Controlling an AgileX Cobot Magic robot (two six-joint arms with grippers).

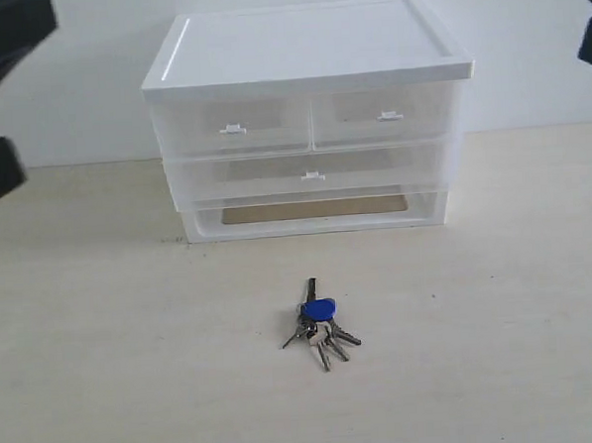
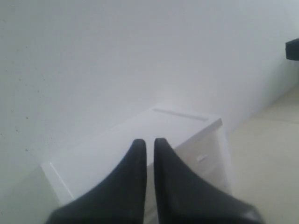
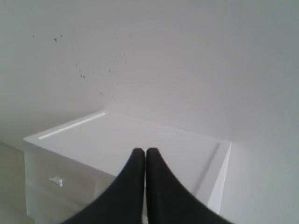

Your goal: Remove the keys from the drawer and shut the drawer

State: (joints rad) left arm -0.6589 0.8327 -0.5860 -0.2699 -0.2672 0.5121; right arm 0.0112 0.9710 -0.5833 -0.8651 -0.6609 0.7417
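Presently, left gripper (image 2: 149,140) jaws sit together, holding nothing. Drawer (image 1: 244,175) sits flush in the white unit (image 1: 307,47); contents indiscernible. Keys (image 1: 318,323) lie on the table (image 1: 105,370) in front, well apart. Right gripper (image 3: 145,150) jaws together, empty.

Setting: a robot test station, lab-like rather than domestic. Indicators: a plain white wall (image 1: 527,90) marked with a few small dark specks, a pale wood-grain bench (image 1: 105,370), and one white plastic drawer unit (image 1: 297,43) standing close to the wall.
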